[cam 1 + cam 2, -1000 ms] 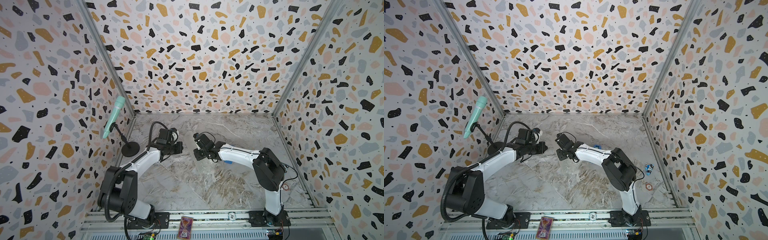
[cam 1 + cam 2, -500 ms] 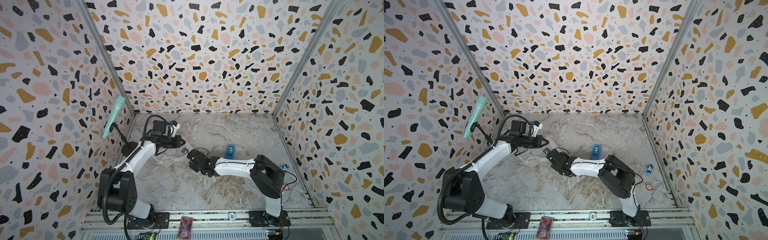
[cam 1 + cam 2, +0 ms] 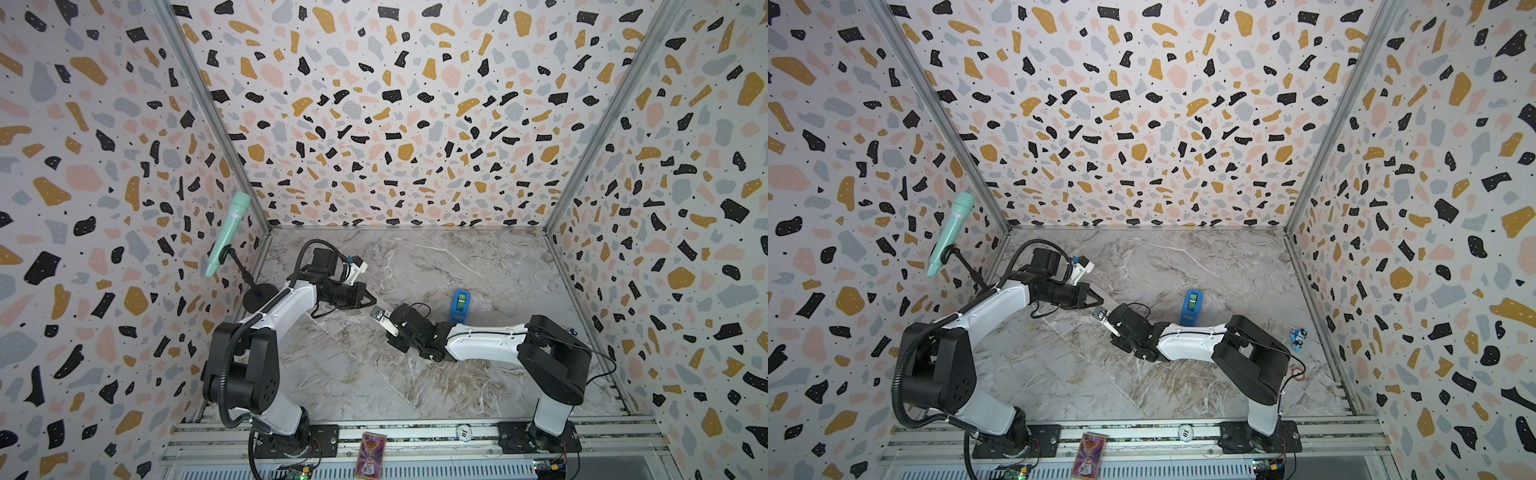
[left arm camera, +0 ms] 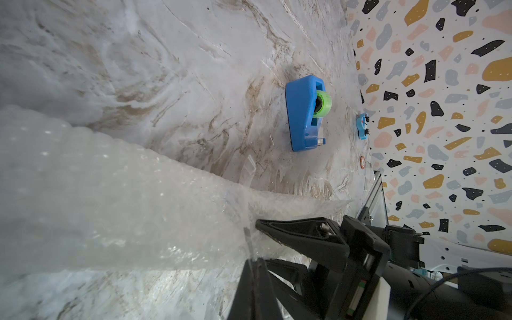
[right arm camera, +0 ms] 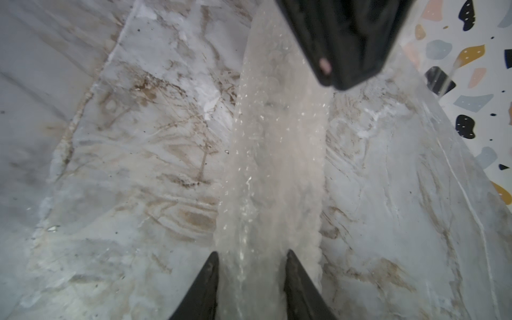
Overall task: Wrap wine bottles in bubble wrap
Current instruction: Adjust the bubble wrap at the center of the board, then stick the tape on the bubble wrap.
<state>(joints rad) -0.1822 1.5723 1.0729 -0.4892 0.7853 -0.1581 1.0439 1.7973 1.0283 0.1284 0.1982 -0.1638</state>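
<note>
far left: green mic [image 3: 229, 232] on its stand is sitting against the left wall, well apart from the work
left arm is reaching in toward mid-table; left gripper [image 3: 372, 300] is clenched, with its fingers [image 4: 266, 293] pressing together on a strip of clear tape laid across the bubble wrap [image 4: 124, 199]
wrap is lying on the marble table [image 3: 478, 257] around the middle; part of it is bunched into a long roll running from the left gripper's tip to the right gripper, and the rest of the sheet is spreading flat under both grippers toward the front rail
can't make out the bottle through the wrap, so I'm not calling its position
right gripper [image 5: 250, 255] is sitting just beside the left one, nearly tip to tip; its fingers [image 5: 206, 282] are straddling the roll and squeezing both flanks, so it's grasping the wrap
blue tape dispenser [image 3: 459, 305] is standing just behind the right wrist, apart from the roll, with nothing touching it
small blue part [image 3: 1298, 337] is lying by the right wall
</note>
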